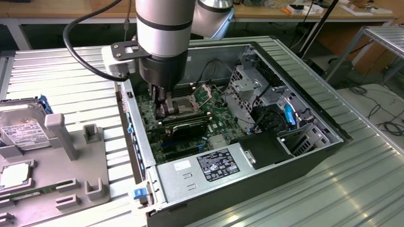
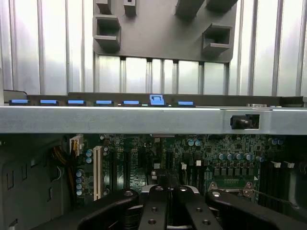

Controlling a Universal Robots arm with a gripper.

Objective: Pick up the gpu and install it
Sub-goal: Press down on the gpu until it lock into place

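Note:
The gpu (image 1: 186,126) is a dark flat card lying along the motherboard slots inside the open computer case (image 1: 328,137). My gripper (image 1: 162,111) reaches down into the case at the card's end toward the exterior view's left. Its fingers are shut, with the tips clear of the card, near the CPU socket. They do not clamp the card. In the wrist view the gripper (image 2: 168,189) is shut over the green motherboard (image 2: 211,153), and the card is off to its side.
A power supply (image 1: 211,163) fills the near end of the case, and a drive cage (image 1: 252,90) stands on the exterior view's right. The CPU socket (image 1: 186,100) is beside the gripper. A grey fixture tray (image 1: 69,156) with a hard drive (image 1: 22,127) lies outside the case.

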